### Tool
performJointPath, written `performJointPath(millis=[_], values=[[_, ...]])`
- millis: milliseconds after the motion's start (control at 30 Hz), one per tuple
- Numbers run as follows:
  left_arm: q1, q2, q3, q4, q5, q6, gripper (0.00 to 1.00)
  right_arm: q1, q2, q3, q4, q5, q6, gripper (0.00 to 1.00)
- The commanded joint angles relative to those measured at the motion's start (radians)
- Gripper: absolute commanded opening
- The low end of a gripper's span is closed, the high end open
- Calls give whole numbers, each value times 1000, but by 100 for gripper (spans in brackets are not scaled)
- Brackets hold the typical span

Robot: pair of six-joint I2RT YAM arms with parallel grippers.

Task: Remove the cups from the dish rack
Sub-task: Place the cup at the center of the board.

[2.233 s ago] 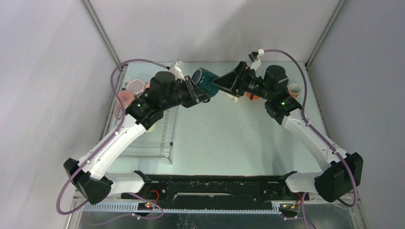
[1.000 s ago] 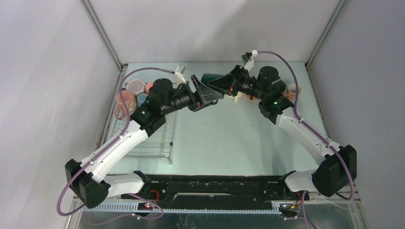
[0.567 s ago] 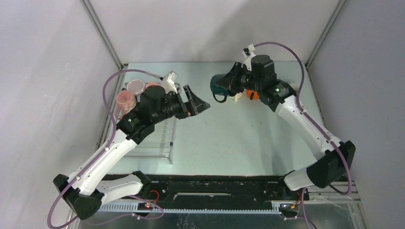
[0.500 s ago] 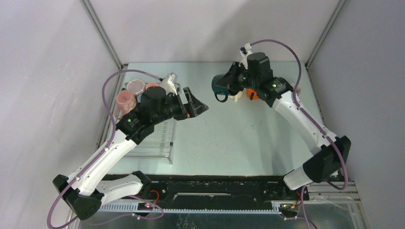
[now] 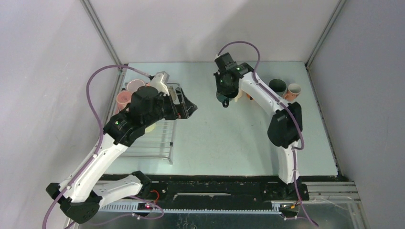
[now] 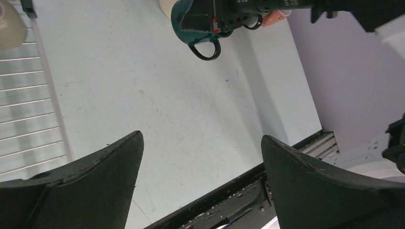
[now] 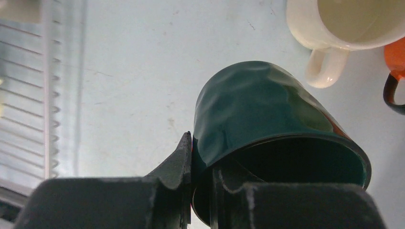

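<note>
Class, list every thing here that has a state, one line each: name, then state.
left gripper, open, empty.
right gripper, shut on the dark green cup's wall.
dark green cup, held, tilted.
cream cup, upright on the table.
dish rack, pink cups at its far end.

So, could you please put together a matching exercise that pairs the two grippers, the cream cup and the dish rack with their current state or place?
Things:
1. left gripper
2. right gripper
3. cream cup
4. dish rack

States or places:
A. clamped on the wall of the dark green mug
B. on the left side of the table
C. jaws wide open, holding nothing
D. standing on the table beside the orange cup

Pairs: 1-C, 2-A, 3-D, 4-B
</note>
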Motion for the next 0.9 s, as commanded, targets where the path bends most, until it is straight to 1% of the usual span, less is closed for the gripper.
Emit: performJointPath(millis=[0,100,333,867], values=[[5,-38,62,-42,-56,51,100,15,63,140,-60,66,-107,0],[7,-50,65,-59,-73,51,100,17,134,197,-87,72,-130,0],[12,-70,66,-81,-92,50,100,21,247,248,-111,65,-158,0],[14,-82,22,-87,-124,33,100,32,351,252,-105,74,-181,0]])
